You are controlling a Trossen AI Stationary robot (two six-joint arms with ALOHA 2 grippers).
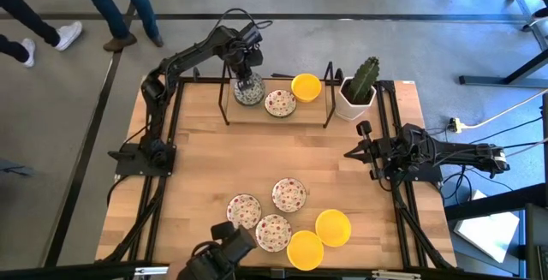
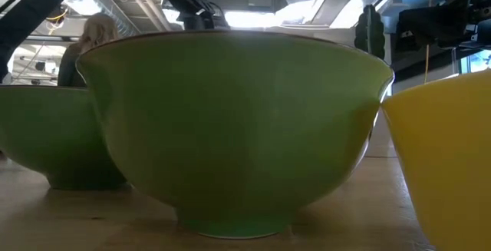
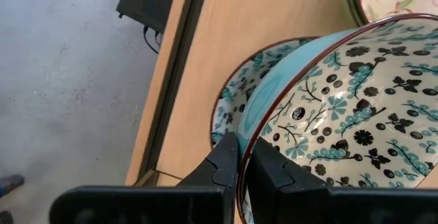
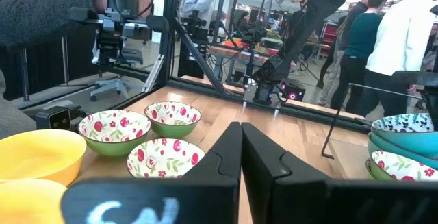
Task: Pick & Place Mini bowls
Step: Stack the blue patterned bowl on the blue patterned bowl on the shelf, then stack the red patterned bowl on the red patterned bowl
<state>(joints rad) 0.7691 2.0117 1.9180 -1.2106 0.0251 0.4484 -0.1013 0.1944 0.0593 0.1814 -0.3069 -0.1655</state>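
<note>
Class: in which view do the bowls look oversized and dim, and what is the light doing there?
Low view: the nearest bowl fills the frame, shadowed against bright ceiling lights behind, and a yellow bowl is cut off at the edge. High view: even light, with small, clear speckled bowls.

Your low view is almost filled by one bowl (image 2: pixel 238 128) seen from the side: green outer wall, dark thin rim, a small foot resting on the wooden tabletop (image 2: pixel 92 220). At the left edge of the frame you see a second green-sided bowl (image 2: pixel 42 136), partly hidden behind the first. At the right edge a yellow bowl (image 2: pixel 449 159) cuts into the frame, its rim just beside the big bowl's rim. Above the rims, at upper centre, a dark arm (image 2: pixel 188 5) slants across the bright background. At upper right you can make out the dark cactus (image 2: pixel 370 30) and more dark gear. At upper left a person's head (image 2: pixel 92 36) shows behind the bowls.
</note>
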